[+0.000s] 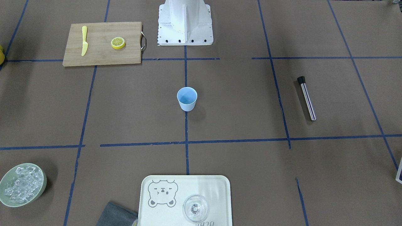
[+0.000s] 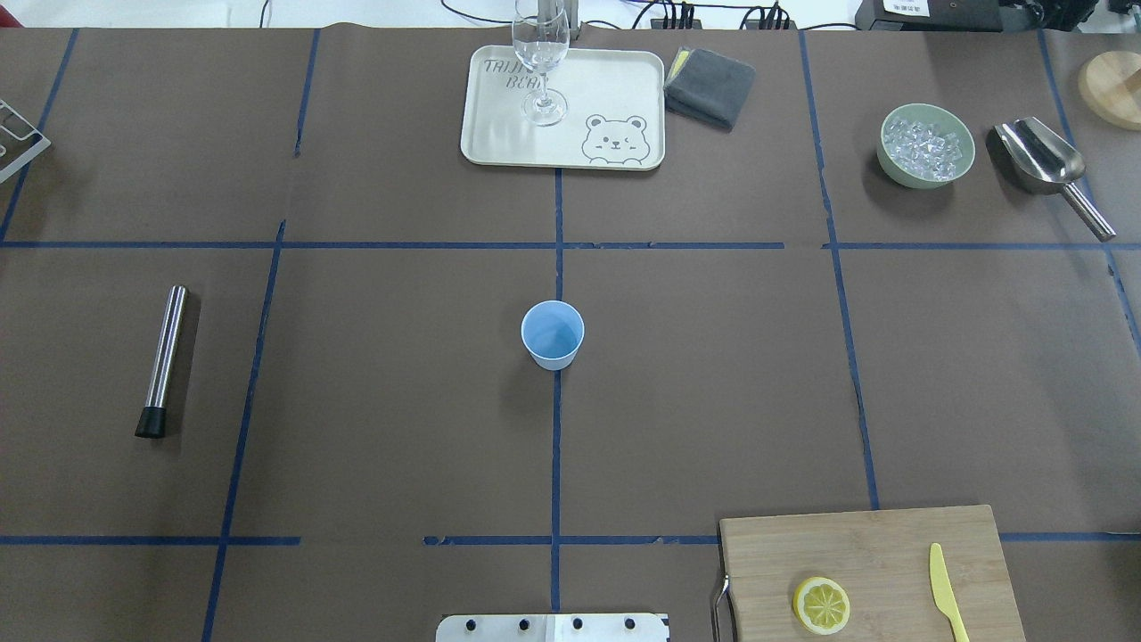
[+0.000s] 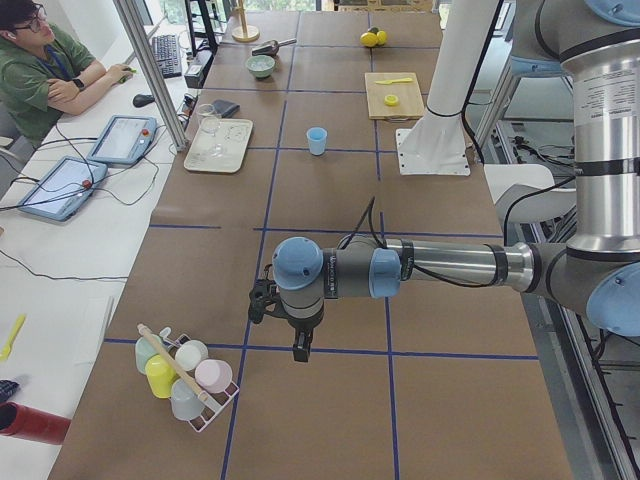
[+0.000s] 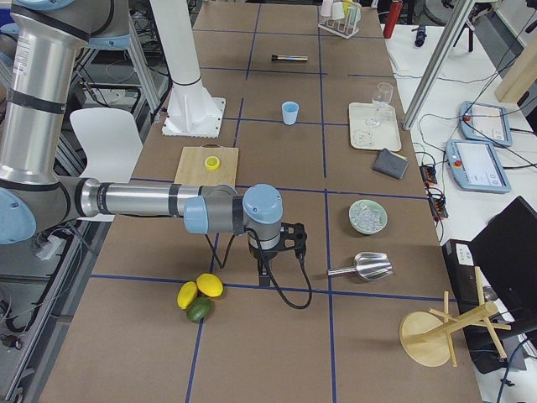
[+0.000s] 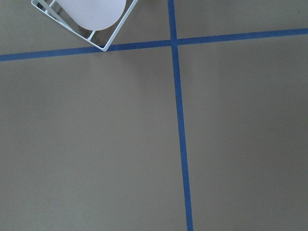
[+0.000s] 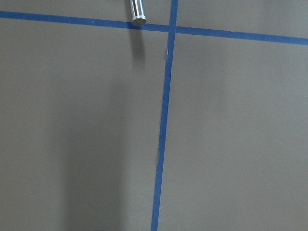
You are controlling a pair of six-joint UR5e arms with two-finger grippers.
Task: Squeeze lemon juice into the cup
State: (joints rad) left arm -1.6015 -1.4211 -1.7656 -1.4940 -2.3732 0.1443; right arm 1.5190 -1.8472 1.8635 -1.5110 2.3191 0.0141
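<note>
The lemon slice (image 1: 118,43) lies flat on a wooden cutting board (image 1: 100,51) at the robot's near right; it also shows in the overhead view (image 2: 821,605). The light-blue cup (image 1: 187,99) stands upright at the table's middle, also in the overhead view (image 2: 553,334). My left gripper (image 3: 299,350) shows only in the exterior left view, hovering far from the cup near a cup rack. My right gripper (image 4: 263,275) shows only in the exterior right view, far past the board. I cannot tell whether either is open or shut.
A yellow knife (image 2: 947,593) lies on the board. A steel muddler (image 2: 163,361) lies at left. A tray (image 2: 499,147) with a clear glass (image 2: 540,62), a grey cloth (image 2: 710,85), a green bowl of ice (image 2: 925,145) and a scoop (image 2: 1047,165) line the far side.
</note>
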